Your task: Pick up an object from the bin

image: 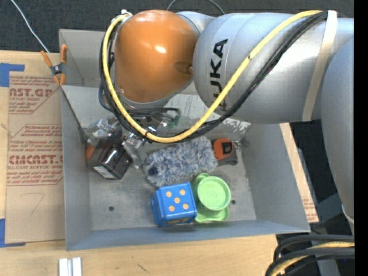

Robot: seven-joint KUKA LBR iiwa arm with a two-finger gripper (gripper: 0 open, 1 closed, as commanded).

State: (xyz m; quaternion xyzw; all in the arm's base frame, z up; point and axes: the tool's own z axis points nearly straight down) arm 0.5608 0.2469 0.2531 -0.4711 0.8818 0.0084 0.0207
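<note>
My gripper (pixel 134 141) shows just below the orange wrist cover, low in the left half of the bin. Right beside it on the left lies a dark brown and black boxy thing (pixel 107 158), with a crumpled silvery piece (pixel 100 129) behind that. Close on the gripper's right lies a fuzzy grey-blue cloth (pixel 179 156). The view does not show whether anything is in the gripper.
A blue die with yellow dots (pixel 173 204) and a green round cup (pixel 213 194) sit by the front wall. An orange and black tape measure (pixel 225 149) lies right of the cloth. The arm and its orange cover hide the back of the bin.
</note>
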